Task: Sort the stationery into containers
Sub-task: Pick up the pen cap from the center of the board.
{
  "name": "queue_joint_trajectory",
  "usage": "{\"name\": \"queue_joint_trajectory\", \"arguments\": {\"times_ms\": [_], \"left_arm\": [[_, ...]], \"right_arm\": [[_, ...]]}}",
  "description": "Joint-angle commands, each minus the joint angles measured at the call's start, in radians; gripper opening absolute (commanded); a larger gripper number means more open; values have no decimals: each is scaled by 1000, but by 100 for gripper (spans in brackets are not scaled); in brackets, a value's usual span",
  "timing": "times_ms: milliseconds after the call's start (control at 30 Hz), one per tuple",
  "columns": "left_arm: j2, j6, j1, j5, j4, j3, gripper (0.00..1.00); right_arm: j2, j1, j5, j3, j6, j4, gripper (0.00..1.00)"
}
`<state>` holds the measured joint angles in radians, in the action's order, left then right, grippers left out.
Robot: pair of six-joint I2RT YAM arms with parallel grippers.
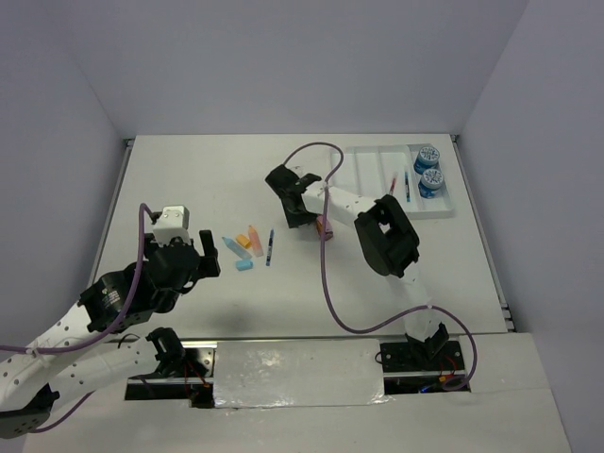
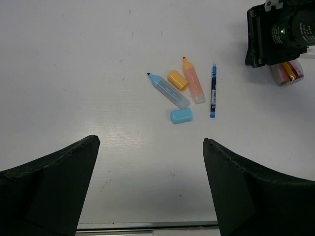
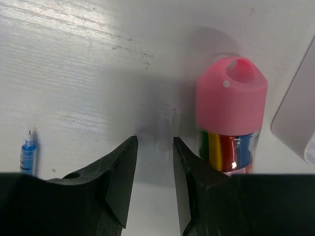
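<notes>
White tray (image 1: 373,165) at far right holds two blue rolls (image 1: 427,156) and two pens (image 1: 407,186). Two markers (image 2: 168,91), two caps (image 2: 181,115) and one blue pen (image 2: 213,91) lie mid-table (bare room around). Left gripper (image 2: 150,139) gapes wide, empty. Right gripper (image 3: 155,140) is narrowly parted and holds nothing, just left of one pink-capped tube (image 3: 231,88).

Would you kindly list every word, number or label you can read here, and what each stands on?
No text here is legible.
Thin blue pen: dark print on its barrel, too small to read.
Two round blue rolls in the white divided plastic tray: patterned tops, too blurred to read.
Black housing on the right wrist: white markings, too blurred to read.
</notes>
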<state>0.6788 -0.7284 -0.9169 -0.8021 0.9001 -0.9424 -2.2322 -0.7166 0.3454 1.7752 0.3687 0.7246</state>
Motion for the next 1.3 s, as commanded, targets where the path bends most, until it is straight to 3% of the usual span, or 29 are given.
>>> {"name": "queue_joint_trajectory", "arguments": {"times_ms": [0, 333, 533, 833, 1033, 1100, 1267], "left_arm": [[-1, 32, 4, 12, -43, 2, 99], [2, 40, 3, 23, -47, 2, 99], [-4, 40, 4, 23, -50, 5, 99], [50, 90, 4, 92, -99, 11, 99], [172, 43, 4, 161, -81, -35, 99], [211, 32, 6, 248, -170, -23, 99], [356, 33, 9, 314, -289, -42, 99]], "right_arm": [[-33, 11, -54, 40, -7, -21, 42], [-30, 13, -102, 41, 4, -40, 40], [-86, 14, -109, 70, 19, -5, 28], [-14, 6, -163, -39, 50, -56, 9], [186, 0, -169, -129, 49, -117, 7], [300, 2, -152, -177, 49, -119, 7], [605, 0, -111, -298, 47, -88, 7]]}}
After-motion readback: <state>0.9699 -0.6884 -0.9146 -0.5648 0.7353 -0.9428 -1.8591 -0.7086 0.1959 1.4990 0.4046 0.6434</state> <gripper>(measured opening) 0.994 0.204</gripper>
